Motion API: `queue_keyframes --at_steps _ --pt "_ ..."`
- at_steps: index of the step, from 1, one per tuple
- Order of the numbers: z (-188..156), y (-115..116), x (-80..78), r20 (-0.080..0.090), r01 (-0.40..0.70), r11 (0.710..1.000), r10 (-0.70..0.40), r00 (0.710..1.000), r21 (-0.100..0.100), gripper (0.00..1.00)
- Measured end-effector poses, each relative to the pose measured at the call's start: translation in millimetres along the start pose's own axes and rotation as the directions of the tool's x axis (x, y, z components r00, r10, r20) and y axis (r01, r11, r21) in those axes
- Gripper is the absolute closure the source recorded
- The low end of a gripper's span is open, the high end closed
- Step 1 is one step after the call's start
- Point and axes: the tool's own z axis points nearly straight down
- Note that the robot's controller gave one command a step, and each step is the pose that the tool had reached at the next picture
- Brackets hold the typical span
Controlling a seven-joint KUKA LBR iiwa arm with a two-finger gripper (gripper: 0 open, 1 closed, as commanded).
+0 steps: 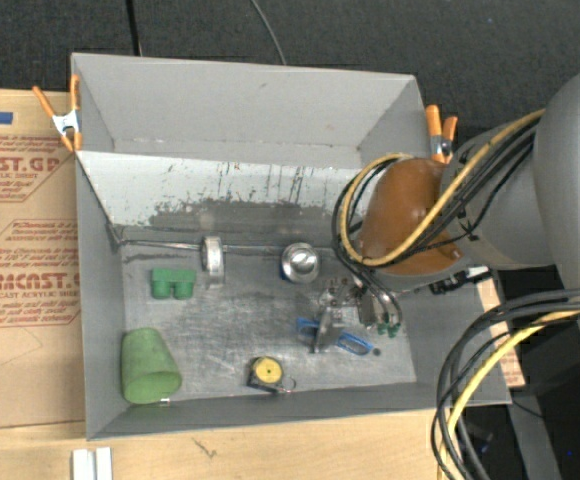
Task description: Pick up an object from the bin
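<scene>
Tool (332, 320) low at right of bin (240, 98) floor, over blue piece (353, 345); wide or narrow, cannot tell. Shiny round knob (299, 262) near.

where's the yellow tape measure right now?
Camera view: the yellow tape measure lies on the bin floor by the wall nearest the bottom edge, between the green cup on the view's left and the blue object on its right.

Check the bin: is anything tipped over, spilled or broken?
Only the green cup, lying on its side in the lower left corner. The tape measure, green block and shiny ball lie apart, nothing spilled. The tool hangs over a blue thing at the right.
</scene>
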Motion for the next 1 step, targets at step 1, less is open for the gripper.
queue_keyframes --at_steps 1 --pt "-154.7 10.7 -12.7 0.004 0.106 0.994 -0.106 0.994 0.001 1.00"
